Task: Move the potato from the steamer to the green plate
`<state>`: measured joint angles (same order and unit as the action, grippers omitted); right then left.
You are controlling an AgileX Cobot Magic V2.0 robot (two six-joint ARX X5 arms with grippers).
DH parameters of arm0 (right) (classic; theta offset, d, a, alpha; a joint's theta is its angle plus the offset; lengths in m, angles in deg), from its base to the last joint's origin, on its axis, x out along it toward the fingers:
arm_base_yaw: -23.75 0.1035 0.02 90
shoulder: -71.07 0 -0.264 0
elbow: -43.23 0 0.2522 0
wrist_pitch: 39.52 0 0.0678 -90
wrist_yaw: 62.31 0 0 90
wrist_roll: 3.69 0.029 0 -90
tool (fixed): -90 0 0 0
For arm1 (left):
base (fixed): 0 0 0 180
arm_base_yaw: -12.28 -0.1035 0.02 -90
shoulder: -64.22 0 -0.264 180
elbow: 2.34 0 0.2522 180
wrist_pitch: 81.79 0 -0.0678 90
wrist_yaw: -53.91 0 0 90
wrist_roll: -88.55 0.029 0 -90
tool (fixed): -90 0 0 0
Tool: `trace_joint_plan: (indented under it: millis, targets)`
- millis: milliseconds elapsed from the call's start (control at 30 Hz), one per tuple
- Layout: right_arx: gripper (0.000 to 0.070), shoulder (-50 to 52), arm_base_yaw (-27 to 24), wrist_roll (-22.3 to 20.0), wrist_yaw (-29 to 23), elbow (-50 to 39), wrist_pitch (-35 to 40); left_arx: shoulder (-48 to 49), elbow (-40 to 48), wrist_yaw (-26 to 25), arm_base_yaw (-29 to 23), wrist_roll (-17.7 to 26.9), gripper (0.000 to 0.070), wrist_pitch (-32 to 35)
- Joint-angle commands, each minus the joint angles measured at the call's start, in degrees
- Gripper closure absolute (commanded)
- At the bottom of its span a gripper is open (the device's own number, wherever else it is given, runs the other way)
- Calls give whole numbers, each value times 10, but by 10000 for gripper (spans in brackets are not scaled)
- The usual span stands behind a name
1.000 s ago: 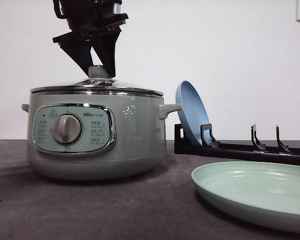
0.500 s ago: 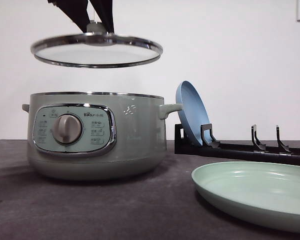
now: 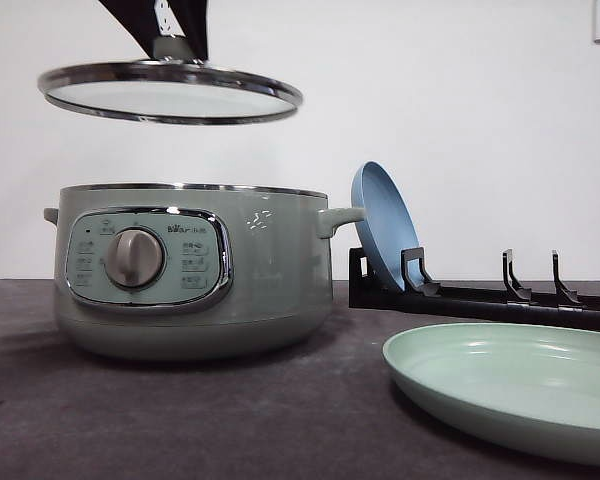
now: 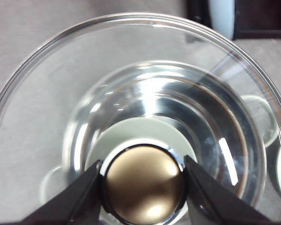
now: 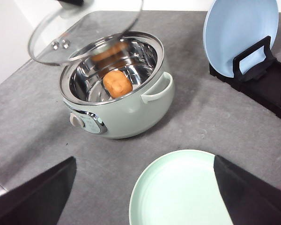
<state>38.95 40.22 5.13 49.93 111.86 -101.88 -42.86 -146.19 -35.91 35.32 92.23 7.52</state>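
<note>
I see the potato (image 5: 117, 83) lying inside the open steamer (image 3: 190, 270), with the green plate (image 3: 510, 385) on the table just to its right. My left gripper (image 4: 143, 180) clamps the knob of the glass lid (image 3: 170, 92), which hangs above the pot; my right gripper (image 5: 143, 187) is spread wide over the green plate.

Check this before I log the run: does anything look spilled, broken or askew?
Nothing stands out. The left gripper holds the glass lid by its knob above the steamer; the potato sits inside, and the green plate lies flat.
</note>
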Motion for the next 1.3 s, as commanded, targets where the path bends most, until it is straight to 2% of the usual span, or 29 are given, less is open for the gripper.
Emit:
trace_joint_plan:
  millis: [0,767,1033,1133,1267]
  targets:
    - [123,-3,2,-5,-2,5,6,16,-26,3,-9,2,690,17]
    - [123,-4,2,-14,-12,5,5,21,-26,3,-202,-3,690,14]
    - [123,-46,3,-13,2,10,5,21,-26,3,-231,-10,690,15]
    - [123,-83,4,-13,28,21,6,21,-26,3,-234,-14,690,15]
    - [123,-147,18,-19,34,48,7,21,-26,3,-234,-14,690,15]
